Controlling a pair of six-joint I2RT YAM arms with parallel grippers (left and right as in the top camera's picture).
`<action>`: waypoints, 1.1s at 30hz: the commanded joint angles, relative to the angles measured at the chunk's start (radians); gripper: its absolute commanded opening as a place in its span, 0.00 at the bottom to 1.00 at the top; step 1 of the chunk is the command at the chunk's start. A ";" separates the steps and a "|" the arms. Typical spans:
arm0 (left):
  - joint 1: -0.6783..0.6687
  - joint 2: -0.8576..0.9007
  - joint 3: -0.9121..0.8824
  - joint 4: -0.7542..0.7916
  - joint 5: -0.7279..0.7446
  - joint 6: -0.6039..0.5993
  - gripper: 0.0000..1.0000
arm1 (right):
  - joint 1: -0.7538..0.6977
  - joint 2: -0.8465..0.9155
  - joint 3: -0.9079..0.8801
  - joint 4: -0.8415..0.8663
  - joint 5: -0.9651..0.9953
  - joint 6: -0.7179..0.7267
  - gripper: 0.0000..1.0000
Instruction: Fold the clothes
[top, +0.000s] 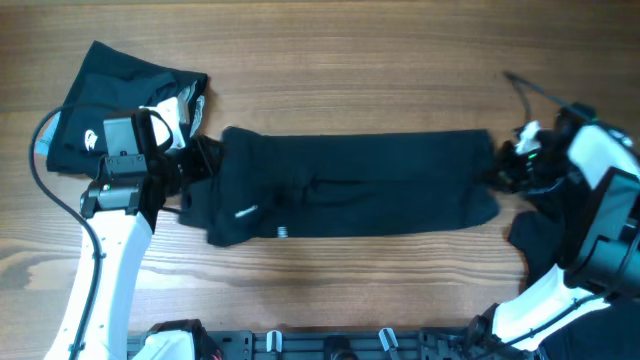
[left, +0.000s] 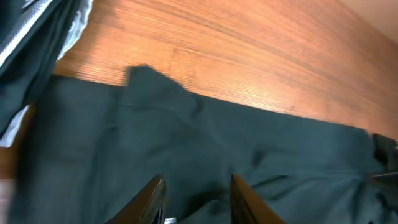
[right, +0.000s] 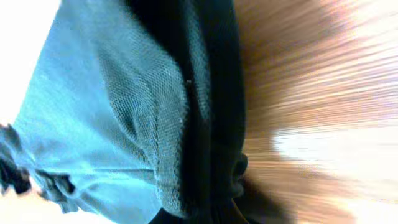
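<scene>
Garment lies lengthwise left-right, right tool pinching its end, left tool holding nothing.

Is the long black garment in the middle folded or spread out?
Partly folded: the long black fabric garment lies as a flat strip with an overlapping edge along its middle.

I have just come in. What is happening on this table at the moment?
Two robot arms are working on a long black garment that lies stretched flat across the middle of the wooden table. The left gripper is at its left end and the right gripper is at its right end. The right one is pinching the fabric; the left one is not. A second black garment lies at the far left of the table.
</scene>
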 joint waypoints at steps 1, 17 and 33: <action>0.001 -0.021 0.013 -0.006 -0.035 0.026 0.34 | -0.047 -0.079 0.140 -0.053 0.159 0.021 0.04; 0.001 -0.021 0.013 -0.018 -0.034 0.018 0.34 | 0.514 -0.162 0.119 -0.048 0.182 0.182 0.04; 0.001 -0.020 0.013 -0.048 -0.034 0.017 0.34 | 0.743 -0.083 0.107 0.026 0.212 0.308 0.08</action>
